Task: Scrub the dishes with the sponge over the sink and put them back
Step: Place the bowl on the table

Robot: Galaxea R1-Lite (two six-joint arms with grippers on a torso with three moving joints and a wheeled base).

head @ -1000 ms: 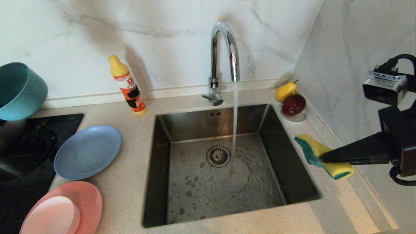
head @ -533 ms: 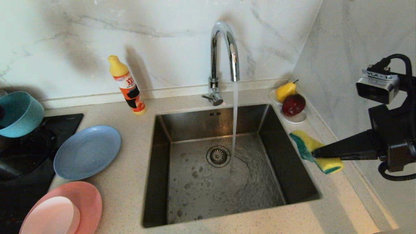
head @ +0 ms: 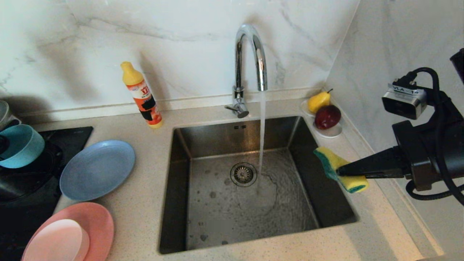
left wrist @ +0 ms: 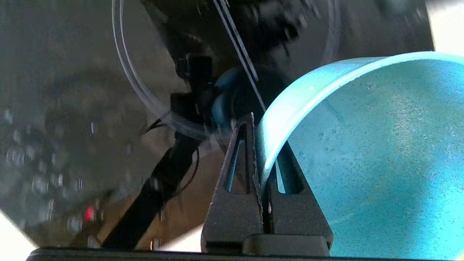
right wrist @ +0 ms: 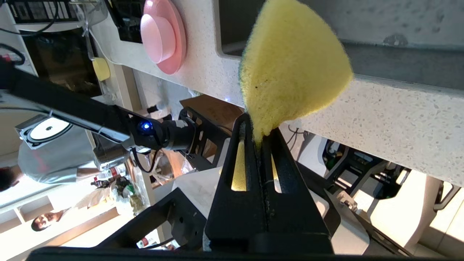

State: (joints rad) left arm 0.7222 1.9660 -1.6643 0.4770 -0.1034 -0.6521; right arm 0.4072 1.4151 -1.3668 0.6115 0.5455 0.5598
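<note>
While water runs from the faucet (head: 250,54):
Right claw (head: 339,171): clamped on the sponge (head: 339,168), at the right rim of the sink (head: 181,188).
Left claw (left wrist: 259,145): pinching the teal bowl (left wrist: 362,152) by its rim, at far left over the stove (head: 36,174).
Desk (head: 145,203): blue plate (head: 97,169); pale bowl (head: 58,241) sits on pink plate (head: 98,221).

Matte black right arm (head: 431,163) with long tapering black fingers (head: 366,169), looped black cables, and a grey wrist camera box (head: 402,103) bearing a white label lettered VLA-14.
</note>
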